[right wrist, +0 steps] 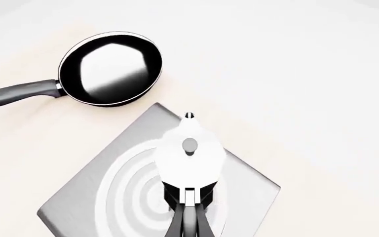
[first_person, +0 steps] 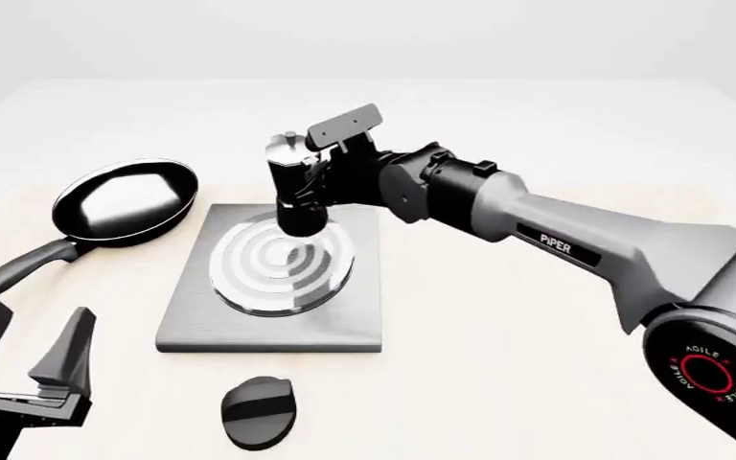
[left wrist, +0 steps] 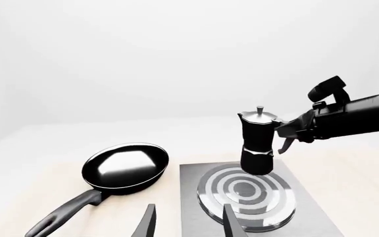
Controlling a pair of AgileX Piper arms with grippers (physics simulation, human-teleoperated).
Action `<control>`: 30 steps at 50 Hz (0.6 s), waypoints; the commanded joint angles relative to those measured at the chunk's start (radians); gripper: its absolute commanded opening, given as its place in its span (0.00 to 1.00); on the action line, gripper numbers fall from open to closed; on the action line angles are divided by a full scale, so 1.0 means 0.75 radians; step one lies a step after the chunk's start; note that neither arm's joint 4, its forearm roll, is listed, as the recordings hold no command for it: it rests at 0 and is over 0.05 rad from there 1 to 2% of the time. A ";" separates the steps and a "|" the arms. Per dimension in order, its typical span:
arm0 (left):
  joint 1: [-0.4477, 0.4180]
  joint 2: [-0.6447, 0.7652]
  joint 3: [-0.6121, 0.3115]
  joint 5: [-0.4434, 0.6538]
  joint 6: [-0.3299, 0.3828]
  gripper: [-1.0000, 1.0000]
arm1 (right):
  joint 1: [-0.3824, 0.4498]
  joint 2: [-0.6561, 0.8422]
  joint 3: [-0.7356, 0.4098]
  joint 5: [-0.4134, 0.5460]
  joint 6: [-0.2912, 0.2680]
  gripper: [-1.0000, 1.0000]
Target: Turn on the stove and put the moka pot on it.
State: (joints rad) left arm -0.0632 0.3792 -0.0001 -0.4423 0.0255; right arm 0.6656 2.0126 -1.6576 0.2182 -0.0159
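The moka pot (first_person: pixel 296 187), black with a silver lid, stands upright over the far part of the burner rings (first_person: pixel 285 264) of the grey stove (first_person: pixel 202 321). Whether its base touches the burner I cannot tell. My right gripper (first_person: pixel 333 180) is shut on the pot's side handle; in the right wrist view the pot (right wrist: pixel 189 153) sits just ahead of the fingers (right wrist: pixel 188 217). From the left wrist, the pot (left wrist: pixel 258 140) shows at the burner's far edge. The black oval knob (first_person: pixel 260 412) lies in front of the stove. My left gripper (first_person: pixel 30 337) hangs open, left of the knob.
A black frying pan (first_person: pixel 127 199) lies left of the stove, its handle (first_person: pixel 11 271) pointing toward the near left, close to my left gripper. The right arm (first_person: pixel 573 244) stretches across from the right, over the table beside the stove.
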 commanded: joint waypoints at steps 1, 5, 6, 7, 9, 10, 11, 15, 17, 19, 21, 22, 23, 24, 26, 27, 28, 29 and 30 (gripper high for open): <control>-0.002 0.035 0.000 -0.029 0.002 1.00 | 0.011 0.069 -0.050 -0.025 0.014 0.00; -0.004 0.046 0.000 -0.039 0.003 1.00 | 0.018 0.078 -0.047 -0.039 0.018 0.00; -0.004 0.050 0.000 -0.042 0.003 1.00 | 0.021 0.080 -0.047 -0.041 0.021 0.00; -0.005 0.056 0.000 -0.047 0.002 1.00 | 0.022 0.082 -0.048 -0.042 0.022 0.00; -0.005 0.055 0.000 -0.046 0.001 1.00 | 0.019 0.093 -0.059 -0.039 0.018 0.00; -0.005 0.053 0.000 -0.044 0.001 1.00 | 0.021 0.096 -0.059 -0.039 0.021 0.00; -0.005 0.052 0.000 -0.044 0.001 1.00 | 0.021 0.097 -0.059 -0.039 0.020 0.00; -0.005 0.060 0.000 -0.050 -0.001 1.00 | 0.026 0.107 -0.058 -0.046 0.024 0.00; -0.006 0.061 0.000 -0.052 -0.001 1.00 | 0.030 0.111 -0.057 -0.048 0.023 0.00; -0.006 0.065 0.000 -0.054 -0.002 1.00 | 0.035 0.114 -0.054 -0.052 0.026 0.00; -0.007 0.066 0.000 -0.055 -0.002 1.00 | 0.039 0.116 -0.049 -0.056 0.029 0.00; -0.006 0.067 0.000 -0.055 -0.002 1.00 | 0.040 0.116 -0.046 -0.058 0.031 0.00; -0.006 0.067 0.000 -0.056 -0.002 1.00 | 0.042 0.118 -0.043 -0.060 0.029 0.00; -0.005 0.066 0.000 -0.055 -0.004 1.00 | 0.044 0.120 -0.037 -0.067 0.033 0.00; -0.006 0.063 0.000 -0.051 -0.003 1.00 | 0.049 0.124 -0.025 -0.072 0.033 0.00; -0.005 0.061 0.000 -0.050 -0.003 1.00 | 0.050 0.124 -0.023 -0.075 0.034 0.00; -0.005 0.063 0.000 -0.051 -0.004 1.00 | 0.053 0.126 -0.015 -0.080 0.040 0.00; -0.005 0.062 0.000 -0.051 -0.003 1.00 | 0.054 0.128 -0.014 -0.080 0.038 0.00; -0.006 0.060 0.000 -0.049 -0.003 1.00 | 0.056 0.131 -0.009 -0.081 0.037 0.00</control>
State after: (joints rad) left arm -0.0671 0.4231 -0.0001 -0.4786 0.0240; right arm 0.6944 2.1023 -1.6745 0.1756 0.0023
